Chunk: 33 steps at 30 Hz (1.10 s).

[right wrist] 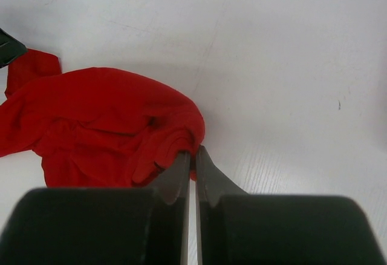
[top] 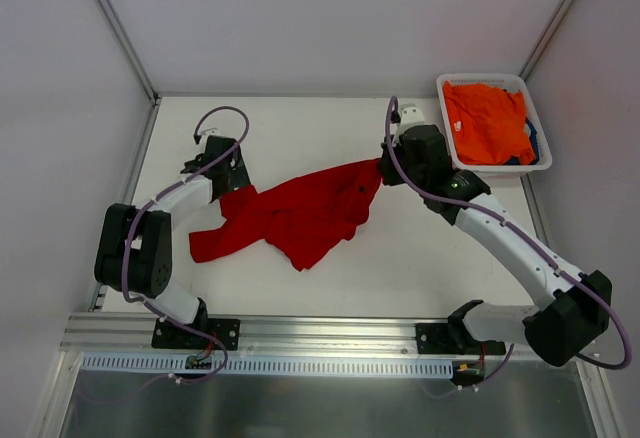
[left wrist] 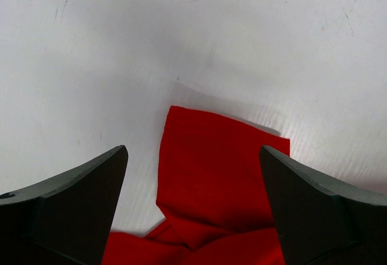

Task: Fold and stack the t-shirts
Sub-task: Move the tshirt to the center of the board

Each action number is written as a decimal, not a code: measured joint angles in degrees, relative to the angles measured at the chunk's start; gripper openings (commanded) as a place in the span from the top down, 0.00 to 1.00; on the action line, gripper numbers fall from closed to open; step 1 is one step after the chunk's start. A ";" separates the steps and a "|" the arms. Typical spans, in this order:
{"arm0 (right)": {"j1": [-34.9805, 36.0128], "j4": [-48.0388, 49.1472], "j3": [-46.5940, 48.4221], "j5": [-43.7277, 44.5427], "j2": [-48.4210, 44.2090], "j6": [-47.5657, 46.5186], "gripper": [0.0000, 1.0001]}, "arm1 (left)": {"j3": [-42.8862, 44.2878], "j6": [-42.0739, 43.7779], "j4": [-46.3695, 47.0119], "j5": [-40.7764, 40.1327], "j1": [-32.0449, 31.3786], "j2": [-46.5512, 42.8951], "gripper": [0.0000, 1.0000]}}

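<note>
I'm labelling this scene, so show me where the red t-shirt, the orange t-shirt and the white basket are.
red t-shirt (top: 300,213), top view, middle of the crumpled body.
orange t-shirt (top: 485,118), top view, middle of the cloth.
white basket (top: 497,170), top view, its near rim.

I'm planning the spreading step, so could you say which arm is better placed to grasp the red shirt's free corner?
Left, probably: the left end effector is open over a loose corner of the red shirt, while the right end effector is shut on its opposite end.
</note>
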 measured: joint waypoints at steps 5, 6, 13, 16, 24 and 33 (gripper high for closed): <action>-0.57 0.11 -0.31 -1.07 -1.66 0.57 1.00 | 0.46 -1.16 -0.07 6.08 5.31 1.66 0.10; -0.66 0.20 -0.44 -1.20 -1.97 0.66 1.00 | 0.46 -1.42 -0.24 6.56 6.12 1.86 0.11; -1.11 0.24 -0.83 -2.29 -3.08 1.31 1.00 | 1.49 -2.91 -0.44 11.72 7.39 3.98 0.18; -1.11 0.24 -0.83 -2.54 -3.26 1.44 1.00 | 1.97 -3.93 -0.44 14.47 7.39 5.07 0.22; -1.42 0.24 -0.83 -2.75 -3.91 1.49 1.00 | 2.29 -4.98 -0.44 18.12 7.39 7.45 0.28; -2.08 0.24 -0.85 -3.19 -4.48 1.51 1.00 | 2.58 -5.95 -0.42 18.49 7.39 8.31 0.70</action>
